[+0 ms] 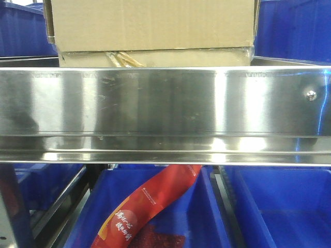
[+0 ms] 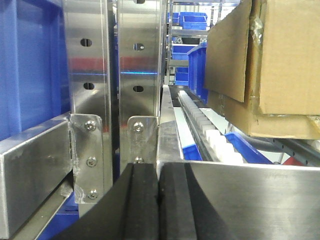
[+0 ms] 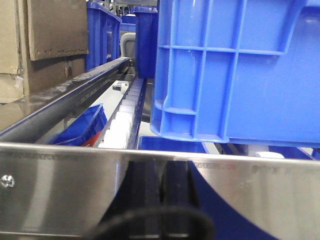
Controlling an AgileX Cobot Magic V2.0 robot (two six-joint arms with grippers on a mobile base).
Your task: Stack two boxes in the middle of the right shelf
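My left claw [image 2: 159, 200]: pads pressed together, holding nothing | my right claw [image 3: 161, 200]: pads together too, empty | one open box [image 2: 270, 122], flaps hanging down outside, sits on the shelf [image 1: 165, 103], up and to the right of my left claw | blue bin [image 3: 240, 70] above-right of my right claw.

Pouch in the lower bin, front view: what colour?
Red pouch with yellow-gold print, lying in a blue bin. Front view shows it best.
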